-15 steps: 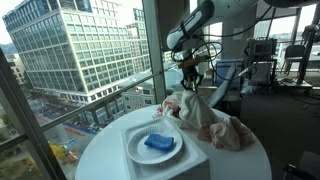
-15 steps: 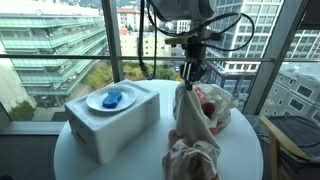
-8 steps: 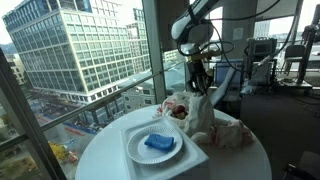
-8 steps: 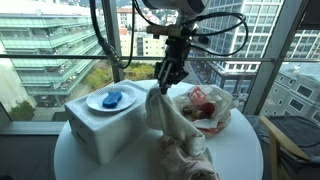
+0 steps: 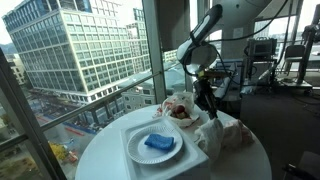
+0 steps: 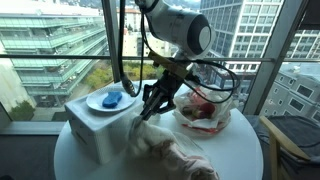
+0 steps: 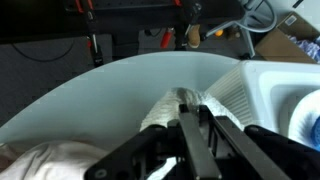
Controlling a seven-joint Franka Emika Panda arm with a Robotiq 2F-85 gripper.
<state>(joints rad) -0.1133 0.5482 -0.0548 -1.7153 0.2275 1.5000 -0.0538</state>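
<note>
The pale cloth (image 6: 175, 155) hangs clamped in the jaws, its lower part heaped on the desk (image 6: 80, 165) just beside the white box (image 6: 100, 130). I judge the gripper (image 6: 150, 106) should grip firmly and move slowly, so the cloth clears the box's corner and the plate (image 6: 93, 103).

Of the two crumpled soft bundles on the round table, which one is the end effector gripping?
The cream-white fabric cloth beside the white box; the end effector is pinching it. The clear plastic bag with red contents lies apart, untouched.
</note>
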